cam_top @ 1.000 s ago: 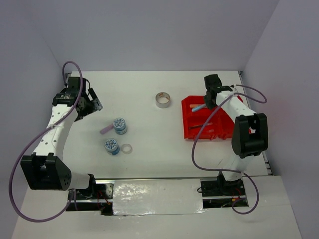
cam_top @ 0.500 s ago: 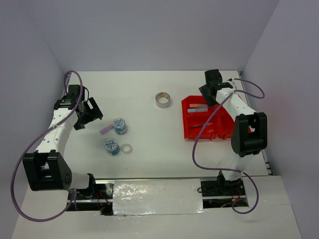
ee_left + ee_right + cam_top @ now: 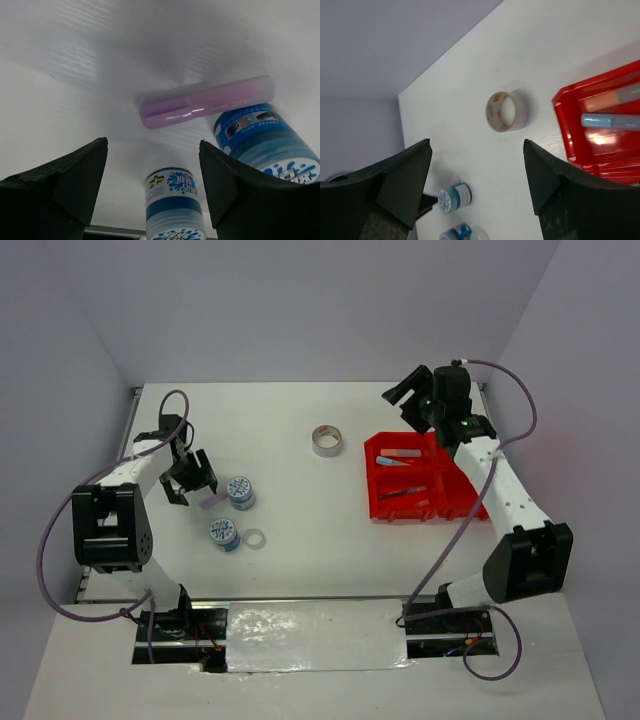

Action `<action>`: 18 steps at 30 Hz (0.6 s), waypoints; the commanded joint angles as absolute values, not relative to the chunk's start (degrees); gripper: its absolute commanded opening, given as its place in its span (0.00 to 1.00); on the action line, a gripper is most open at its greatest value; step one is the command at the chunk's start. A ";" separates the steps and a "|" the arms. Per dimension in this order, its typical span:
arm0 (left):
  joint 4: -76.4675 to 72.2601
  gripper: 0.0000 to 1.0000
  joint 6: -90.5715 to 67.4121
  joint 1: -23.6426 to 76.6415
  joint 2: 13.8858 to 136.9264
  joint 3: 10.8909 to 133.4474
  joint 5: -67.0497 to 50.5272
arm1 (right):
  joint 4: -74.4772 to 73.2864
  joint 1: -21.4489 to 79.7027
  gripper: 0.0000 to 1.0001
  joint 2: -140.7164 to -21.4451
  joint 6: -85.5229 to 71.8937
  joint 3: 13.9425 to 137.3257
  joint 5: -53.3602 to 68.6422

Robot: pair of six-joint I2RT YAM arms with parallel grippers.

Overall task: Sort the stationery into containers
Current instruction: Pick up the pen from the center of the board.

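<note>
Top external: dropped blue marker (image 3: 400, 453) into bin (image 3: 372, 485) at right, raised right gripper (image 3: 402, 400) spread; brought left gripper (image 3: 191, 486), spread, to lilac marker (image 3: 213, 500) next.

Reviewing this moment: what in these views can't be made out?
Red bin, right-hand compartments: top view, the right arm covers them; right wrist view, the frame edge cuts them off.
Contents of its near-left compartment: top view, too small to identify.
Lower blue jar: left wrist view, cut off by the bottom edge.
</note>
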State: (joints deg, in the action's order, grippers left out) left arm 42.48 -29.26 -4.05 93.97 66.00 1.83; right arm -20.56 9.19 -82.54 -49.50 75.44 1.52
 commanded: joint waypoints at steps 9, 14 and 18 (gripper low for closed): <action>39.28 0.85 -22.76 -4.22 98.96 67.59 -0.26 | -18.28 10.11 0.85 -74.80 -37.62 74.88 14.33; 40.35 0.84 -25.40 -4.22 100.90 68.12 1.07 | -17.40 10.11 0.85 -74.00 -37.88 73.74 16.26; 36.83 0.93 -23.73 -3.69 98.70 67.67 -2.19 | -16.79 10.11 0.85 -74.09 -38.14 72.95 18.01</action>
